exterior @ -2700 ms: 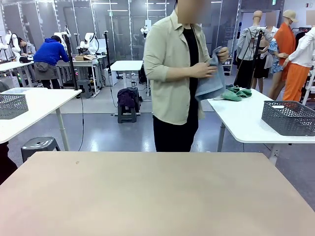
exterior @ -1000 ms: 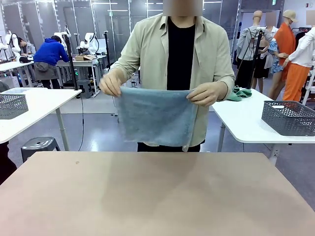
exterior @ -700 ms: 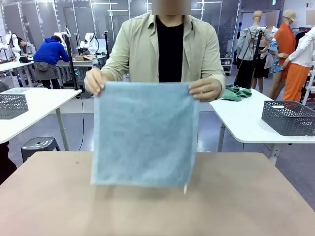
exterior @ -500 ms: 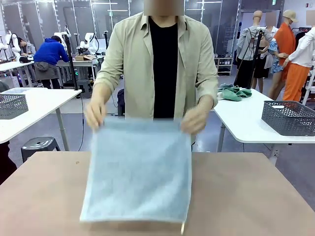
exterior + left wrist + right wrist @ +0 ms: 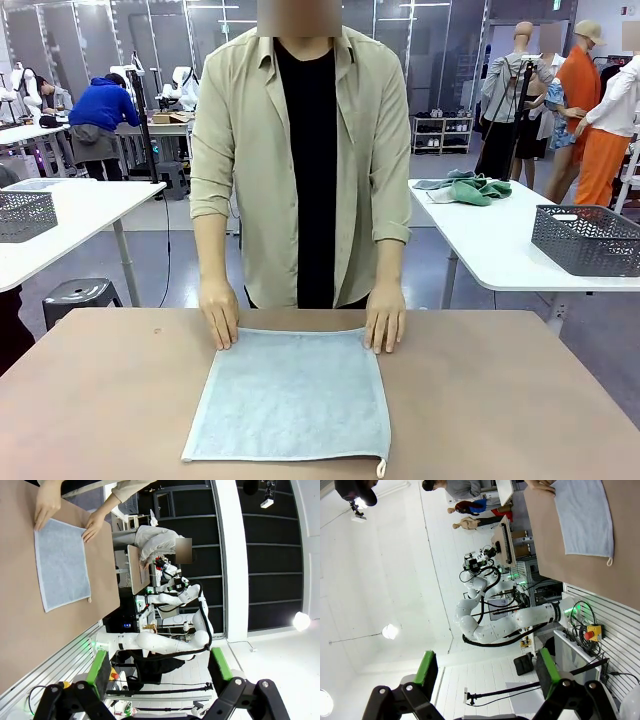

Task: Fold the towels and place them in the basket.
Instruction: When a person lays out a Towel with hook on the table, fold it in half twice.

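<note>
While flat, towel outside basket

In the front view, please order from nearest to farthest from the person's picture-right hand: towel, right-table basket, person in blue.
1. towel, under the hand
2. basket, on right table
3. person in blue, far left background

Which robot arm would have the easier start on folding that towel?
Probably the left, narrowly: the towel lies flat, slightly left of the middle of the table. The left gripper and right gripper are both open, far off.
</note>
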Controlling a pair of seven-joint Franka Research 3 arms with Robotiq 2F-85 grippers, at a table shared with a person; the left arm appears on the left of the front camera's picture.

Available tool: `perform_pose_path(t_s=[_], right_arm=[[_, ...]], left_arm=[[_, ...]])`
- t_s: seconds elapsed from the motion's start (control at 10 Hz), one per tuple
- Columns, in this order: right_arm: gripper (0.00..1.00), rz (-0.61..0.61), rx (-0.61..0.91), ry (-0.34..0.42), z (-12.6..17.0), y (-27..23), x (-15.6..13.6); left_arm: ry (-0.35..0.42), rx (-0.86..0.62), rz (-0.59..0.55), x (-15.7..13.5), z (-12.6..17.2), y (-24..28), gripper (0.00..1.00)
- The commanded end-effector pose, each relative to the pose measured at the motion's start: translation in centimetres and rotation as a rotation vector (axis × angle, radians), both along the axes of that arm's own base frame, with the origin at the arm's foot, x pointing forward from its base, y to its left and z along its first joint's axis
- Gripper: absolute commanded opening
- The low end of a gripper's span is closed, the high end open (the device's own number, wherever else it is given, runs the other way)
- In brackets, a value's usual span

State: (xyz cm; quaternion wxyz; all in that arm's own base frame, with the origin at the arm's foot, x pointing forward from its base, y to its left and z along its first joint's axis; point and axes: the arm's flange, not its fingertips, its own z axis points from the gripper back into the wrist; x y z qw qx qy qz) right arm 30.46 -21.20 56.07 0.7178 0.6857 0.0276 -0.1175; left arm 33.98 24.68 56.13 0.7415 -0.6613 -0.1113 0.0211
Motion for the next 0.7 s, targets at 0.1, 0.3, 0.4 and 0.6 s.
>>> perform_pose_path(t_s=[0.1,0.3,0.4,0.6], right_arm=[[1.0,-0.002,-0.002,-0.001,0.07,-0.06,-0.04],[1.0,-0.002,-0.002,-0.001,0.07,-0.06,-0.04],[1.0,-0.002,-0.002,-0.001,0.07,-0.06,-0.04],[1.0,-0.002,-0.002,-0.001,0.07,-0.06,-0.04]], left_arm=[[-0.004,0.001,-0.003,0.03,0.14,-0.01,1.0],[-0.004,0.001,-0.003,0.03,0.14,-0.01,1.0],[-0.004,0.001,-0.003,0.03,0.14,-0.01,1.0],[-0.004,0.001,-0.003,0.03,0.14,-0.01,1.0]])
